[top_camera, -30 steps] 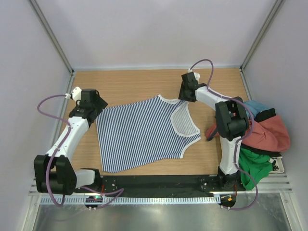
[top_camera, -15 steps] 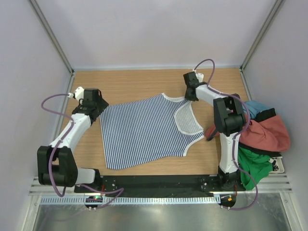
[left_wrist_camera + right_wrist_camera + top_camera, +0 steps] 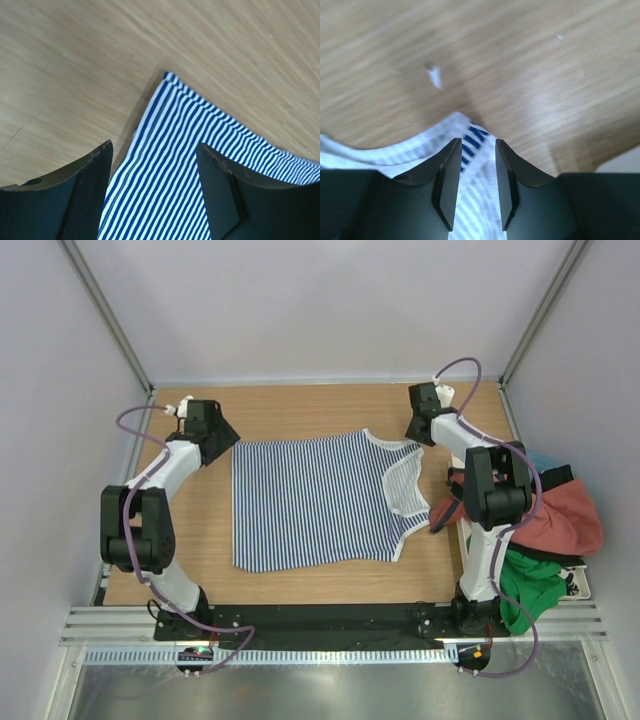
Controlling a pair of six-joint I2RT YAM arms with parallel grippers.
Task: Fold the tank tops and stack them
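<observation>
I count one striped tank top (image 3: pixel 310 505), lying flat in the middle of the worktop (image 3: pixel 300 410). One rust-red tank top (image 3: pixel 560 525) lies in the heap at the right edge. The left pincer (image 3: pixel 154 150) is spread over the striped top's corner. The right pincer (image 3: pixel 477 142) is slightly parted around its strap.

Tank top (image 3: pixel 310 505) flat on table (image 3: pixel 300 410) between left pincer (image 3: pixel 222 435) and right pincer (image 3: pixel 412 430), clothes heap (image 3: pixel 550 530) rightward.

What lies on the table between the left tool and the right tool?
The striped tank top, spread flat, fills the stretch between left tool and right tool; the top view shows it.
</observation>
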